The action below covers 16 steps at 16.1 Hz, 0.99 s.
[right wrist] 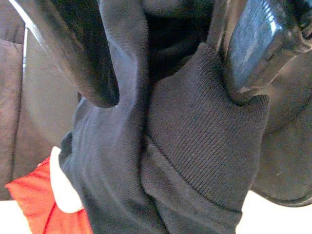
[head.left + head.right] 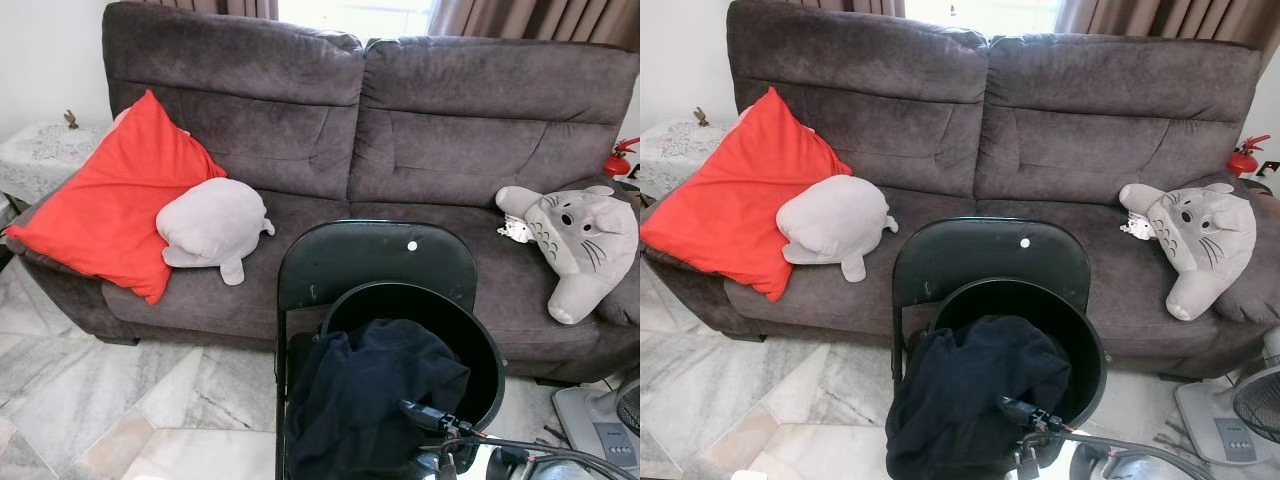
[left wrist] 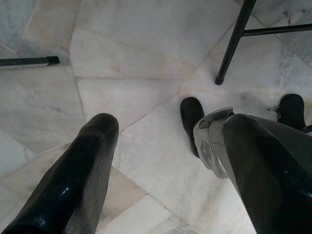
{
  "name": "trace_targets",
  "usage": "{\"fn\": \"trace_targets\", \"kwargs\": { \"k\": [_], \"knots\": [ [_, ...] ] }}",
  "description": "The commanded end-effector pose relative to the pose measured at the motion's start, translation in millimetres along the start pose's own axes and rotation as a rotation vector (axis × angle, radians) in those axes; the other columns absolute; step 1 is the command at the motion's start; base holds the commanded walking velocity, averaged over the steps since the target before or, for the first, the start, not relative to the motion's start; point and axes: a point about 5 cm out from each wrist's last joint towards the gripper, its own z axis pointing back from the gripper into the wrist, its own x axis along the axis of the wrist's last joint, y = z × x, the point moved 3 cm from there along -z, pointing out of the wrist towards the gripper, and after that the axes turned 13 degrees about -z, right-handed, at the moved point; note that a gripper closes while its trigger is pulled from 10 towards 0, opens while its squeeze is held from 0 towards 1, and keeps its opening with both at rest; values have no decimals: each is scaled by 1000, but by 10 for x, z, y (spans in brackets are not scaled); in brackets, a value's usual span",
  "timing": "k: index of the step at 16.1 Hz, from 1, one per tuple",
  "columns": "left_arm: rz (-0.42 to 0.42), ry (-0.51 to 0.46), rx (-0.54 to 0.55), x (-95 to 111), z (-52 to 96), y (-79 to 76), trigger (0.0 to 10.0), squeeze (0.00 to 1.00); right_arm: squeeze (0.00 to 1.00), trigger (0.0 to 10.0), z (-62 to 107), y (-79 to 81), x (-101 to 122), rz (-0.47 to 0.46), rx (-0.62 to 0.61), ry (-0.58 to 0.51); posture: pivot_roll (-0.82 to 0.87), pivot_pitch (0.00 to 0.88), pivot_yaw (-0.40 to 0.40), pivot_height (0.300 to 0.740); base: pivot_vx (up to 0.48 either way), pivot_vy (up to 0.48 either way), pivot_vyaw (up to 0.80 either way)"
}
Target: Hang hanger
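Note:
A dark navy garment point(image 2: 370, 400) is heaped in a round black bucket point(image 2: 478, 345) that stands on a black folding chair point(image 2: 375, 255) in front of the sofa. My right gripper point(image 1: 170, 97) is at the bucket's near side point(image 2: 428, 416). In the right wrist view its two black fingers point(image 1: 73, 48) press on a bunch of the cloth, with a ribbed cuff point(image 1: 204, 131) against one finger. My left gripper point(image 3: 168, 126) hangs open low over the marble floor, with nothing between its fingers.
A brown sofa point(image 2: 420, 130) fills the back, with a red cushion point(image 2: 110, 200), a grey plush point(image 2: 212, 225) and a grey cat-like plush point(image 2: 580, 240). A white fan point(image 2: 610, 420) stands at the right. Marble floor point(image 2: 120, 390) lies open to the left. A chair leg point(image 3: 234, 44) is near my left gripper.

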Motion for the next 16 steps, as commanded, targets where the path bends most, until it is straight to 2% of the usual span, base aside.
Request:
{"fn": "trace_targets", "kwargs": {
  "k": [1,7,10,11,14,16],
  "knots": [
    [-2,19,3,-42,6,8,10000,0,0,10000,-22,-63,79,15,-27,-40,-110,72,-17,740,0,0,0],
    [-3,19,3,-38,5,6,10000,0,0,10000,-82,-287,450,1,-139,-218,-112,76,-18,740,0,0,0],
    [-2,18,3,-37,4,3,10000,0,0,10000,-101,-321,374,-28,-180,-164,-110,76,-20,740,0,0,0],
    [-2,17,3,-37,5,3,10000,0,0,10000,-105,-350,280,-54,-216,-105,-108,76,-20,740,0,0,0],
    [-4,19,1,-40,5,4,10000,0,0,10000,-118,-463,169,-220,-323,-23,-112,75,-19,740,0,0,0],
    [-5,18,-1,-40,6,2,10000,0,0,10000,-145,-453,192,-279,-328,-29,-112,74,-18,740,0,0,0]
  ]
}}
